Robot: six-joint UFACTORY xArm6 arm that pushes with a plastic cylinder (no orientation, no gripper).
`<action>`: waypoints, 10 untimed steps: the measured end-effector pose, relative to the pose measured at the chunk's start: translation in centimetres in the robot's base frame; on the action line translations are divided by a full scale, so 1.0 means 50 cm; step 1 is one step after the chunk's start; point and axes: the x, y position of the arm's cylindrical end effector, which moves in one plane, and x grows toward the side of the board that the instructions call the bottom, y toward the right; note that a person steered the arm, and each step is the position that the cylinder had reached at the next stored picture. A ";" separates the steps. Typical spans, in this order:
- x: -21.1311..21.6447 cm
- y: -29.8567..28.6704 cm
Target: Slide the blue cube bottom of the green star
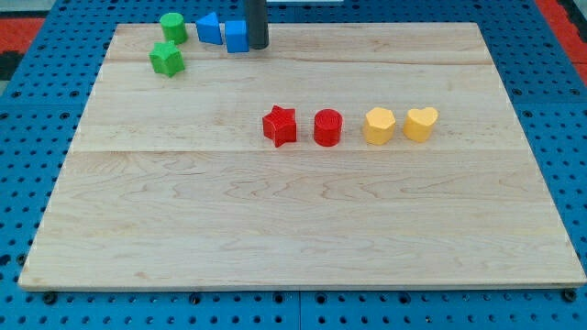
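Note:
The blue cube (237, 37) sits near the view's top edge of the wooden board, left of centre. My tip (258, 46) is right against the cube's right side, the dark rod rising out of the view's top. The green star (167, 60) lies to the cube's left and a little lower. A blue triangular block (209, 28) stands just off the cube's left side. A green cylinder (171, 26) stands just above the star.
A red star (280, 126), a red cylinder (327, 127), a yellow block (379, 126) and a yellow heart (421, 123) form a row across the middle of the board (293, 220). Blue pegboard surrounds the board.

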 end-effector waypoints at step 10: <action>0.027 -0.148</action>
